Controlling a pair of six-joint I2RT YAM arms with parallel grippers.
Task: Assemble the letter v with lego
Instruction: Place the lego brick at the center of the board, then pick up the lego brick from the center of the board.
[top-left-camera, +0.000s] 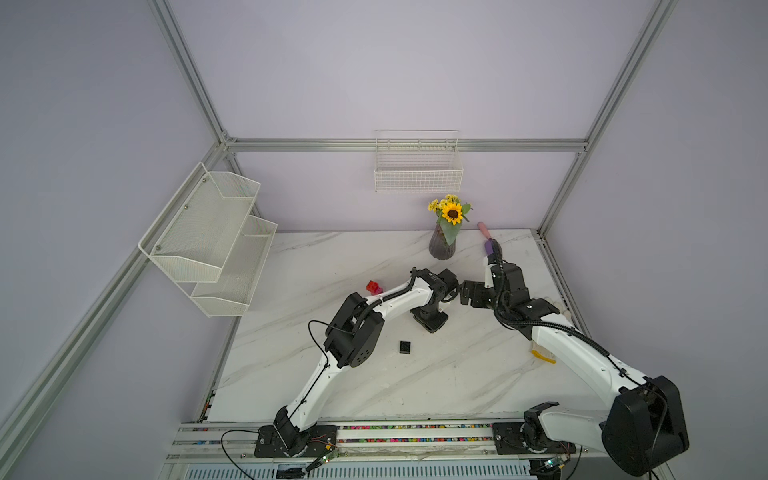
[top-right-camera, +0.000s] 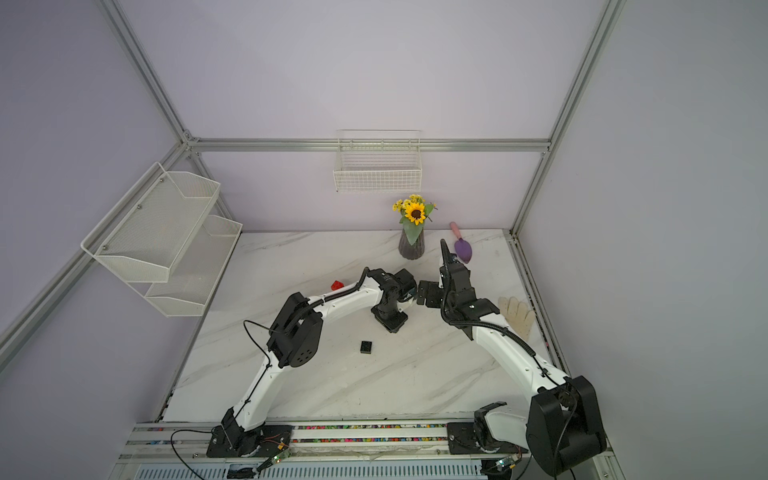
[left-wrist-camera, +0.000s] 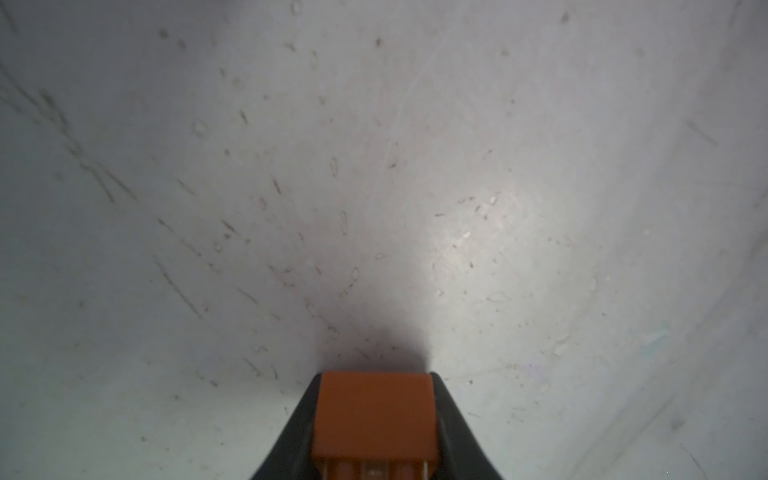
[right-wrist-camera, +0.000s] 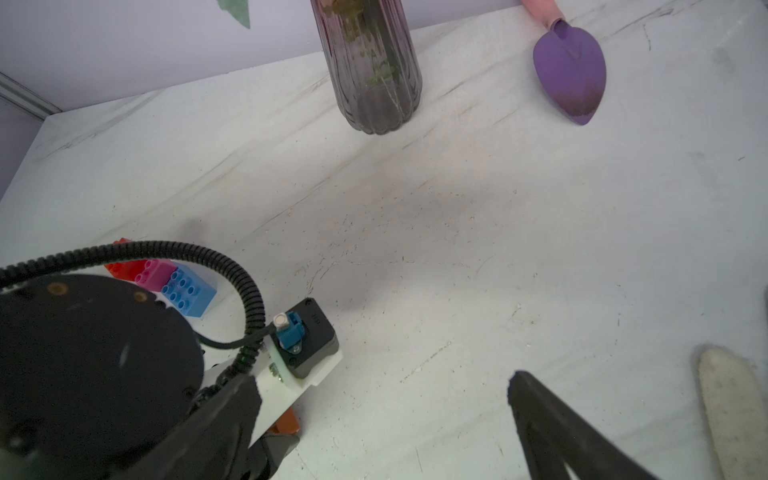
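Note:
My left gripper (left-wrist-camera: 376, 419) is shut on an orange-brown lego brick (left-wrist-camera: 376, 409) and points down close to the marble table; in both top views it stands mid-table (top-left-camera: 430, 322) (top-right-camera: 390, 321). The right wrist view shows a corner of that brick (right-wrist-camera: 288, 422) under the left wrist. Red (right-wrist-camera: 124, 268), pink (right-wrist-camera: 156, 274) and light-blue (right-wrist-camera: 189, 291) bricks sit joined in a row behind the left arm, the red one (top-left-camera: 373, 286) showing from above. A black brick (top-left-camera: 405, 346) (top-right-camera: 366, 347) lies alone nearer the front. My right gripper (right-wrist-camera: 382, 399) (top-left-camera: 462, 293) is open, empty, beside the left wrist.
A dark vase of sunflowers (top-left-camera: 442, 245) and a purple trowel (right-wrist-camera: 569, 79) stand at the back of the table. A pale glove (top-right-camera: 517, 313) lies at the right edge. A wire basket (top-left-camera: 417, 166) and a mesh shelf (top-left-camera: 208, 237) hang on the walls.

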